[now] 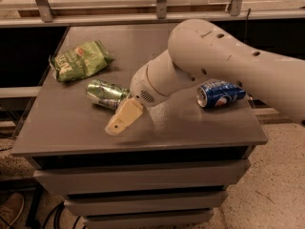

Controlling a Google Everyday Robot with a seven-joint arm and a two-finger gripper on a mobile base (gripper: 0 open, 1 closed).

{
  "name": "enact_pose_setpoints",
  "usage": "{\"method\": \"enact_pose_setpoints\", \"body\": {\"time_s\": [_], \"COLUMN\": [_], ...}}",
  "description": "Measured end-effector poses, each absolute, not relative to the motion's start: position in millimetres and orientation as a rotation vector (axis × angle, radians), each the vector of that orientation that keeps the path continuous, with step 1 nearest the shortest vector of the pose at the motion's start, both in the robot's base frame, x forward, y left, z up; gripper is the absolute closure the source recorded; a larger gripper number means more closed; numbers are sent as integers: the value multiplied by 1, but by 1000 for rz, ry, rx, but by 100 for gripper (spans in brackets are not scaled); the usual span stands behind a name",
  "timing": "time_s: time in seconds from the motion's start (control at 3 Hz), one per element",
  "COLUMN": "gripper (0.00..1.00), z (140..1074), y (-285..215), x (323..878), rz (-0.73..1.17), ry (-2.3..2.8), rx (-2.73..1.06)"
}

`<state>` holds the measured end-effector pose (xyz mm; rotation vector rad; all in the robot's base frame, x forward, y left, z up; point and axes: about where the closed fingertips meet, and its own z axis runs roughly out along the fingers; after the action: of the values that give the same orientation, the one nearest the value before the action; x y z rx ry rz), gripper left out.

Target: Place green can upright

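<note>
The green can (105, 93) lies on its side on the grey table (71, 128), left of centre, with its silver end facing left. My gripper (122, 119) is cream-coloured and hangs from the big white arm (209, 61). It sits low over the table just right of and in front of the can, right next to it. I cannot see contact between them. The arm hides the can's right end.
A blue can (220, 93) with a red-white logo lies on its side at the right of the table. A flat green snack bag (78, 60) lies at the back left. A railing runs behind the table, and drawers sit below its front edge.
</note>
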<state>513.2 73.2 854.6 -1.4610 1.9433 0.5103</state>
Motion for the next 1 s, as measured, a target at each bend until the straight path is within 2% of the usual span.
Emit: {"method": "enact_pose_setpoints", "body": {"time_s": [0.33,0.67,1.0], "gripper": [0,18,41], "z": [849,845,843], "y": [75,76,76], "x": [518,520,521], "rz": [534,553,566], "ry": [1935,1931,1930], "rx": [-1440,-1432,-1434]}}
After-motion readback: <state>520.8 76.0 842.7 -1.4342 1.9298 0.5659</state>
